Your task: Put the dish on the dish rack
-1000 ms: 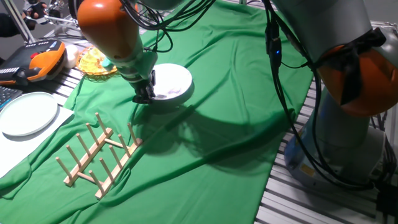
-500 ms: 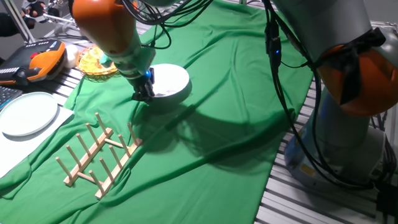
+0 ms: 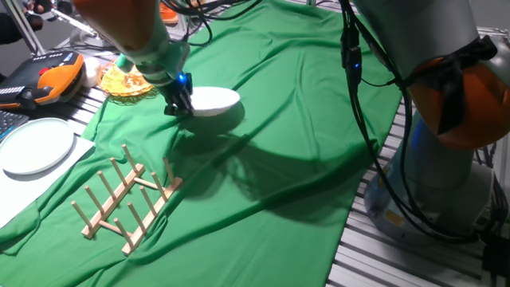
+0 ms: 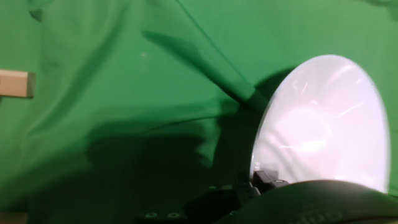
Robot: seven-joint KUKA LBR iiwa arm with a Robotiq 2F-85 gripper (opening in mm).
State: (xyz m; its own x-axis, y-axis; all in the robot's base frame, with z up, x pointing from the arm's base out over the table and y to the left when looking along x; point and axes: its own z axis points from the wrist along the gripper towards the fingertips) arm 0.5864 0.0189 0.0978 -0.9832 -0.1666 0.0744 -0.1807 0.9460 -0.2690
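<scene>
the dish (image 3: 213, 102) has come up off the green cloth (image 3: 271, 143) since a second ago and now hangs tilted, up and to the right of the dish rack (image 3: 127, 197), well apart from it. the gripper (image 3: 177, 108) is clamped on the dish's near rim. judgement: the lift is done; carrying it to the rack and slotting it between the pegs remain. in the hand view the fingers are largely hidden behind the gripper body, the dish's (image 4: 320, 124) lower edge is cut off, and only two rail ends of the rack (image 4: 15, 84) show.
</scene>
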